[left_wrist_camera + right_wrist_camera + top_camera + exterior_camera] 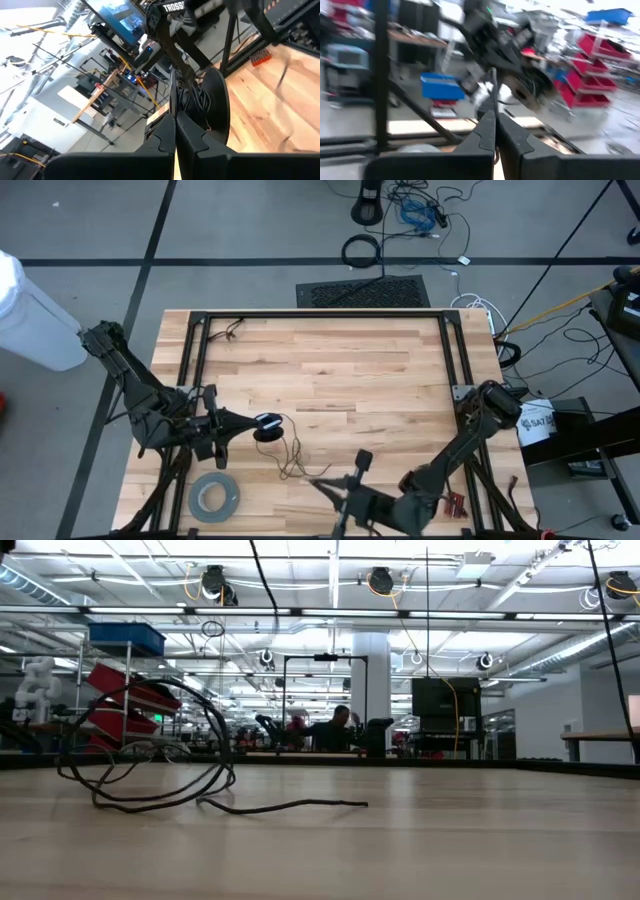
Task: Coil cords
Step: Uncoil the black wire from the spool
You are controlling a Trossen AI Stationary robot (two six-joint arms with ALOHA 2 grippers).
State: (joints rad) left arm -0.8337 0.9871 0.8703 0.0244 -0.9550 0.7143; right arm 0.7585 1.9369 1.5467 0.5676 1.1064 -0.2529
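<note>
From above, you have the left gripper (243,422) over the left middle of the surface (330,360), its jaws pressed together on the small black disc (267,423) so the disc is held up off the wood. That placement makes sense: the disc acts as the fixed core while the thin wire (292,455) trails off it toward the front, lying in loose bends. Your right gripper (322,485) sits just beyond the wire's far end, jaws shut; whether they actually pinch the wire there I cannot tell. The grey tape roll (214,497) lies apart at the front left, out of the way.

At surface height, you see a dark cord (160,765) standing in loose, springy loops, one free end running flat along the wood. Nothing here is wound tight yet, so the coiling looks barely begun.

Through the left wrist, the closed jaws grip the disc's (215,112) edge, with turns of wire (200,102) bunched on its side, which suggests you hold it as a spool.

Through the right wrist, the jaws are together with a thin strand rising from the tips; beyond them the left gripper (512,77) faces you, holding the disc (532,90) ready to receive wraps.
</note>
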